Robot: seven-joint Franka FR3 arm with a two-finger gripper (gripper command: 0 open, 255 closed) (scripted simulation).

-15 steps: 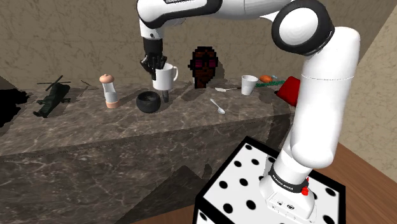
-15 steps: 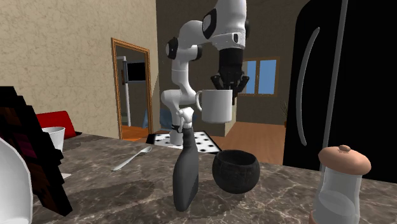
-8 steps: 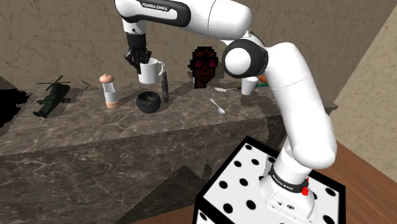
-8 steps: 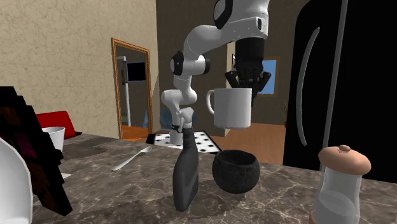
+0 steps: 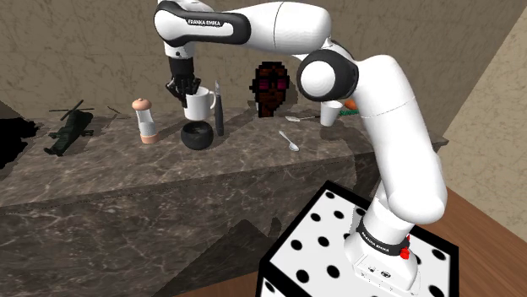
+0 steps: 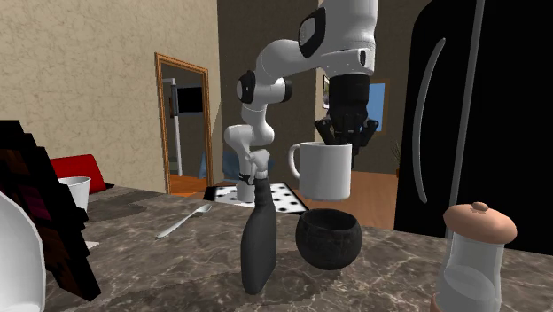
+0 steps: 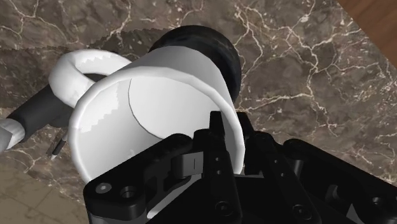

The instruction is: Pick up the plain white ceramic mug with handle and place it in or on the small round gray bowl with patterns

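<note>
Jaws clamped on the rim of the white mug, which hangs just above the dark bowl on the worktop. Placing step, I'd say: next calls for a straight lowering, clear of the bottle beside it, then release.

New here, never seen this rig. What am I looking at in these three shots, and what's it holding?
A simulated white robot arm on a spotted box. One camera looks over its shoulder, one faces it across the marble counter, one rides on the hand. Its black two-finger tool clasps the rim of a white mug, which hangs just above a dark round bowl, not touching it. Also on the counter: a spoon, a grinder, a dark bottle, a white cup and a toy helicopter.
</note>
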